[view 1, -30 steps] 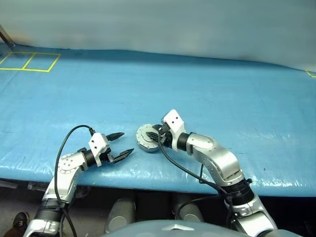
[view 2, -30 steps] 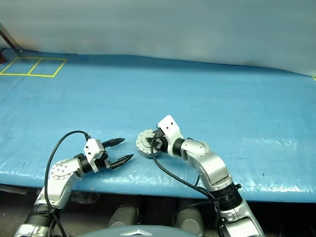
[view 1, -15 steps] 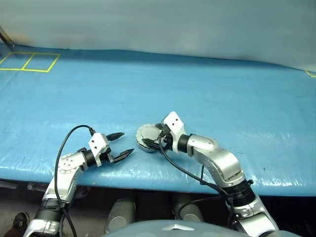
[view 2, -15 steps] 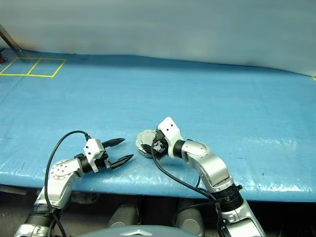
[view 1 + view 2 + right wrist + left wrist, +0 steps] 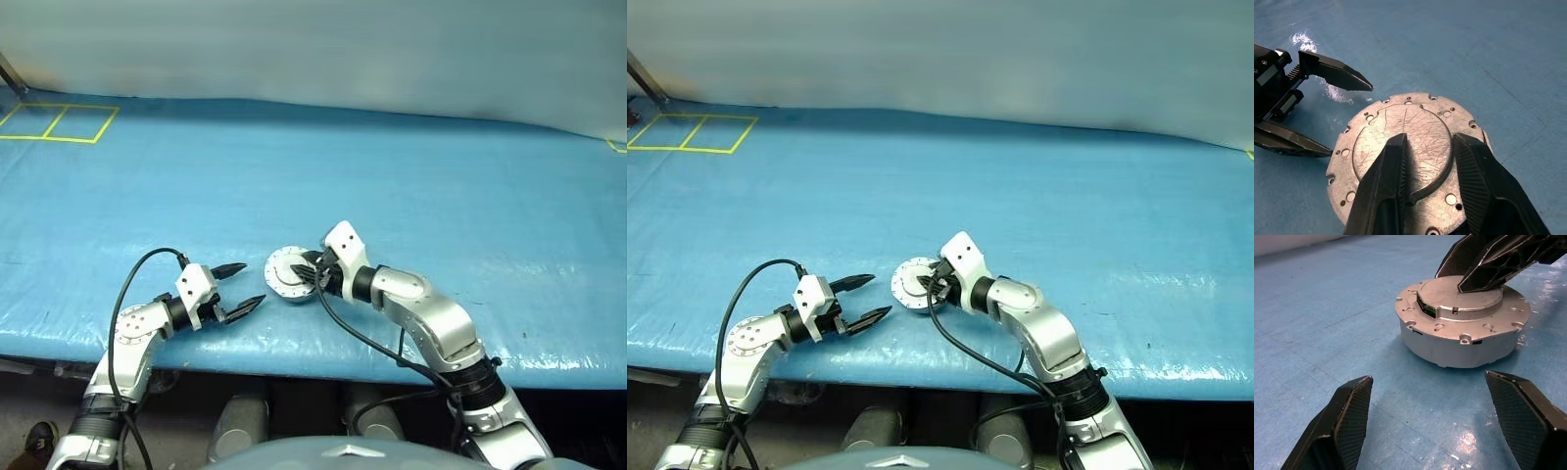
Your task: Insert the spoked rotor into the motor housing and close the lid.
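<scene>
Near the front edge of the blue-covered bench [image 5: 411, 186], the left hand [image 5: 241, 286] is held just above the surface with its two black fingers spread wide and nothing between them, pointed toward the motor housing [image 5: 1462, 340]. The housing is stood upright just beyond that hand, its round axis vertical and its flat face upward, with the lid [image 5: 1405, 142] seated on top. The right hand [image 5: 1427, 171] is laid over the lid from the opposite side, its fingers drawn close together with a narrow gap, resting on the lid's raised centre disc. Farther back, yellow tape squares [image 5: 57, 122] are marked at the far left corner.
</scene>
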{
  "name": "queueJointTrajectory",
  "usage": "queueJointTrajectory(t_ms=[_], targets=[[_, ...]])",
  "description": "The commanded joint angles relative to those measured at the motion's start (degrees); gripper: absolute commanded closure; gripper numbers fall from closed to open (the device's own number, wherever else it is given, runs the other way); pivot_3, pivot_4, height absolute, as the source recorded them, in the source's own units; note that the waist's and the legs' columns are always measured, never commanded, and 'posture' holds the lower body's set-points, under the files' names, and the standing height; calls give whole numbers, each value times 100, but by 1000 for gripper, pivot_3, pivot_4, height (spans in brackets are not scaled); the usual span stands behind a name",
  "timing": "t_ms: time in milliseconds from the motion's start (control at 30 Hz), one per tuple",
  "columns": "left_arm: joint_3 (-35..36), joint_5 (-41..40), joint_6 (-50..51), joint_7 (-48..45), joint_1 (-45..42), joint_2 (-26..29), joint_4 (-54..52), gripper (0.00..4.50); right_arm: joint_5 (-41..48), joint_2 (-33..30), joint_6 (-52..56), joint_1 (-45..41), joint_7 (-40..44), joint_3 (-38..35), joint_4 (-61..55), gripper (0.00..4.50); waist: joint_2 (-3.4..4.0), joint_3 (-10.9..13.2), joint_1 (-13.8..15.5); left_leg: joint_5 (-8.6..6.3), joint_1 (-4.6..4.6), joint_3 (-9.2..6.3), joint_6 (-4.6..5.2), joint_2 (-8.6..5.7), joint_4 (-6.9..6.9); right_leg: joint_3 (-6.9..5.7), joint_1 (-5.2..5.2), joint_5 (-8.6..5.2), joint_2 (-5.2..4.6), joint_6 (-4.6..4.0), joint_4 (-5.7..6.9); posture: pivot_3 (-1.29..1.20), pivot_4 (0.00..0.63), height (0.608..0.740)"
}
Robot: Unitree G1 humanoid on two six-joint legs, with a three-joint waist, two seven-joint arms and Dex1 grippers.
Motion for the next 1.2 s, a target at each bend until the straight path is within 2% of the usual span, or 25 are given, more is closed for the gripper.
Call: queueJointTrajectory(t_ms=[33,300,400,667,1200], targets=[[94,-68,-96,16,-36,6,-167,474,9,35,-12,-40,1,44,-176,3888,0,0,-1,0,0,0,0,0,0,0,0,0,0,0,0,0,150,740],[94,-73,-85,32,-14,-1,-177,474,189,99,60,-83,41,-123,-329,3888,0,0,2,0,0,0,0,0,1,0,0,0,0,0,0,0,150,740],[92,-71,-86,34,-12,2,-181,474,139,43,40,-79,58,-36,-344,3293,0,0,2,0,-2,0,0,0,1,0,-1,0,0,0,0,0,150,740],[94,-75,-71,25,-6,17,-186,474,34,-8,-148,-46,91,155,-417,701,0,0,1,0,-2,0,0,0,1,0,-2,0,0,0,0,0,150,740],[94,-64,-39,31,27,40,-223,474,-428,23,-603,24,52,552,18,701,-1,0,2,0,-3,0,0,0,1,0,-2,0,0,0,0,0,150,740]])
